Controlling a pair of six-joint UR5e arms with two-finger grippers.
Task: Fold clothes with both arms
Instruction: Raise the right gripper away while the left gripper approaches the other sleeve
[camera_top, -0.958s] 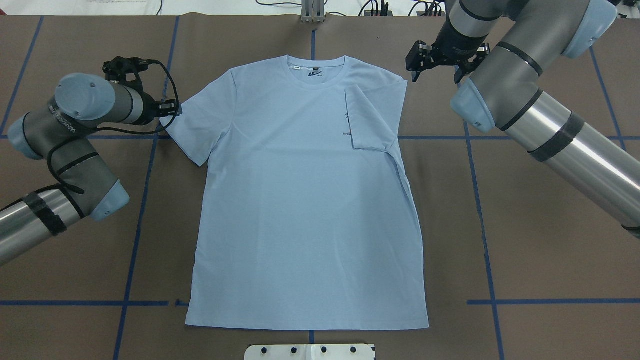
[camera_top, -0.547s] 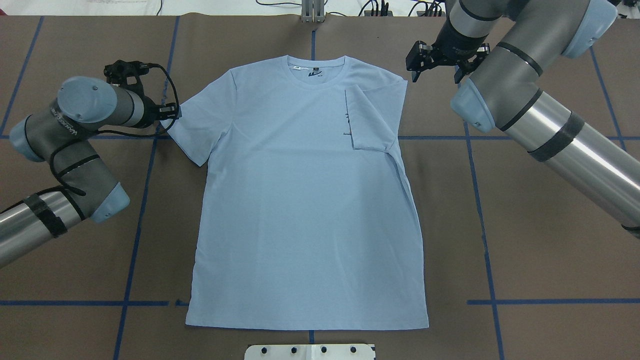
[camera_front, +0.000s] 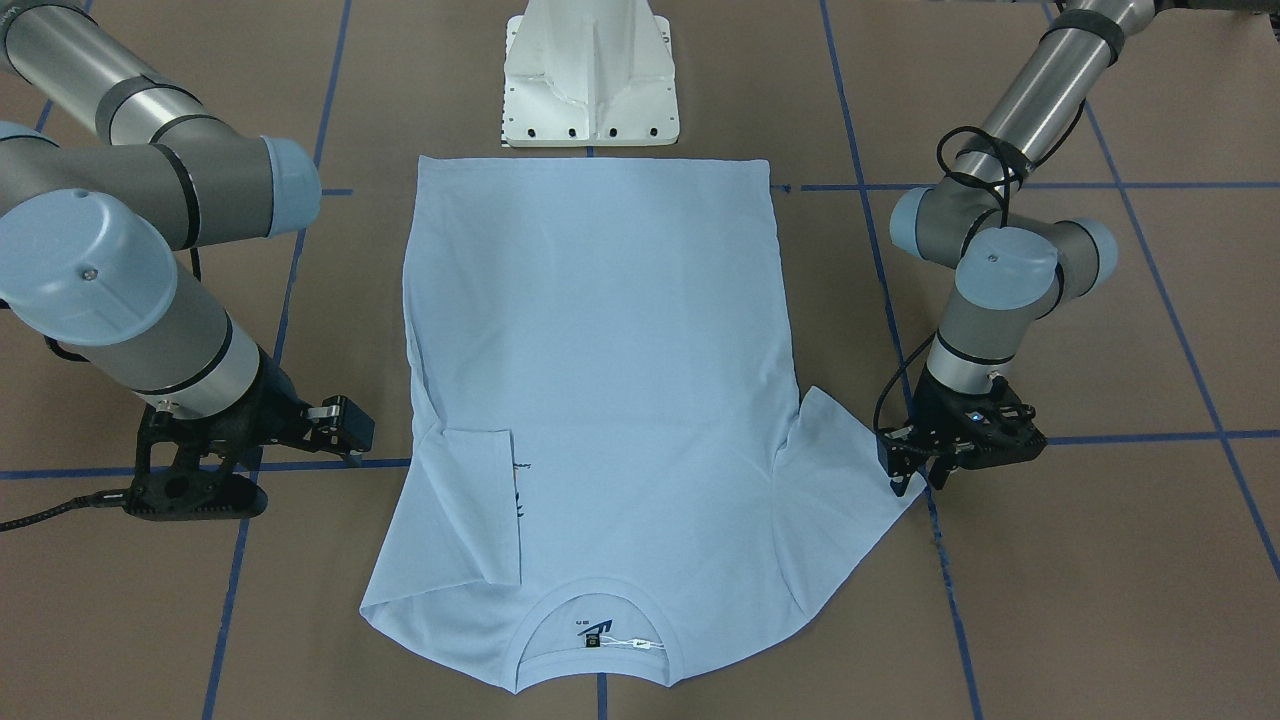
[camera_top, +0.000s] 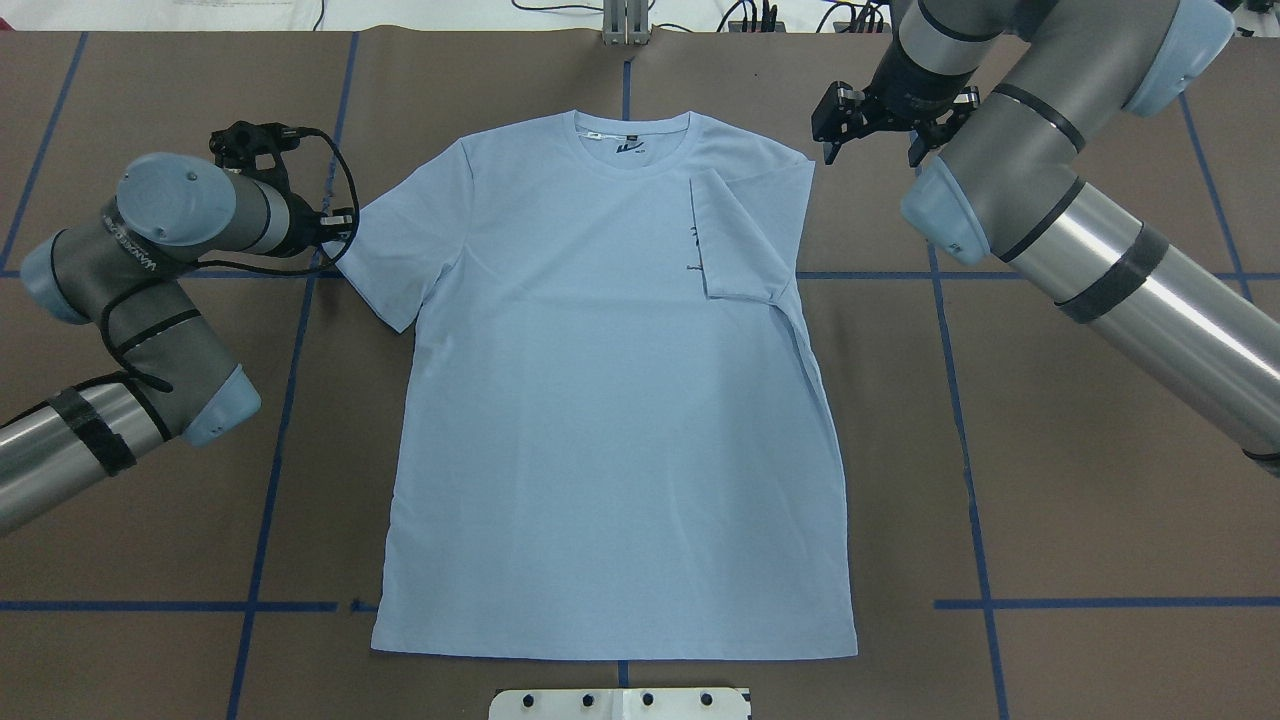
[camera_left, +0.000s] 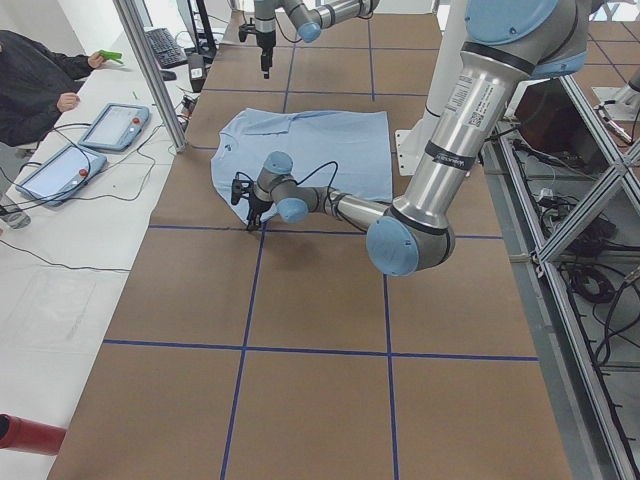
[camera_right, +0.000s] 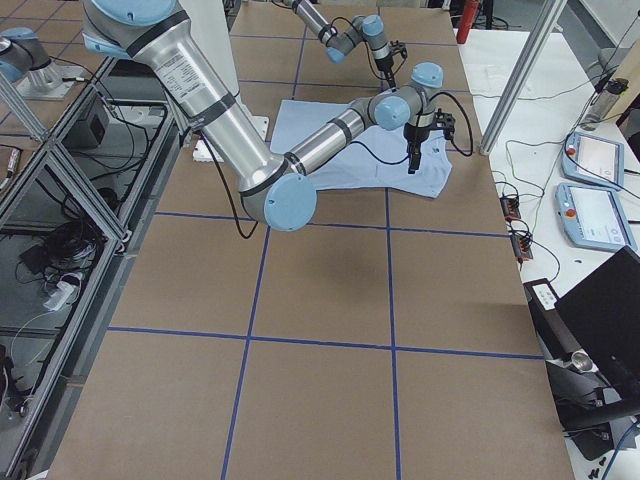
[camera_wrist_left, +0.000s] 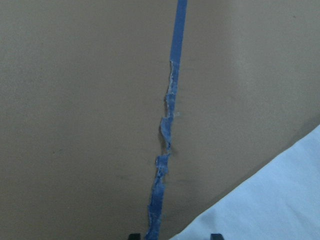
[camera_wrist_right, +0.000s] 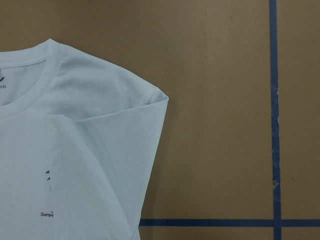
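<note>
1. At the frame's left, I see the left gripper (camera_top: 338, 226) at the outer edge of the flat sleeve (camera_top: 400, 250), its fingers apart and pinching nothing.
2. At centre, the T-shirt (camera_top: 610, 420) lies flat on the table (camera_top: 1050, 500), collar toward the top, with the picture-right sleeve folded inward.
3. At upper right, the right gripper (camera_top: 870, 140) hovers just beside that shoulder, fingers spread and empty.

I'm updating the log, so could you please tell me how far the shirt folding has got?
Done: the right sleeve is folded in over the shirt's chest. In hand: the left pincer, open, sits at the tip of the flat left sleeve, nothing gripped yet. The right pincer hangs open beside the folded shoulder. Left: that sleeve and the body folds.
</note>
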